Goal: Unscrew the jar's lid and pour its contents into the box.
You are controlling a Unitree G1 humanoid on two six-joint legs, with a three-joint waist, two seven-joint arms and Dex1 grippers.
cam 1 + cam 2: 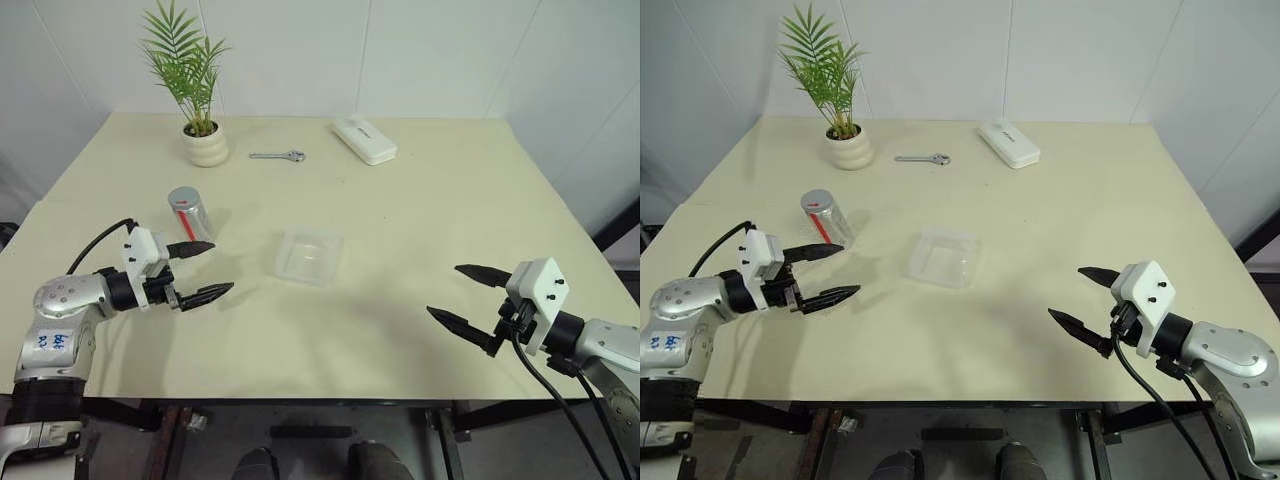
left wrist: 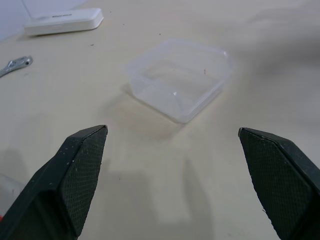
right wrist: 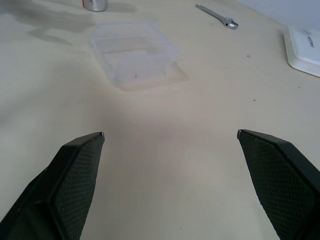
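Jar [image 1: 191, 214]: upright on the table [image 1: 420, 300], silver lid [image 1: 183, 197] on, just behind the left gripper [image 1: 202, 270].
Box [image 1: 309, 256]: mid-table, right of the jar.
Left gripper: 2 fingers spread, empty.
Right gripper [image 1: 466, 297]: spread, empty, well away.
Risk: a finger nudging the narrow jar could topple it; a loose grip lets it spin with the lid.

L arm low at left, left gripper [image 1: 201, 270] held level, fingers spread wide, nothing in them. R arm opposite, right gripper [image 1: 468, 295] angled inward, fingers likewise wide apart, empty.
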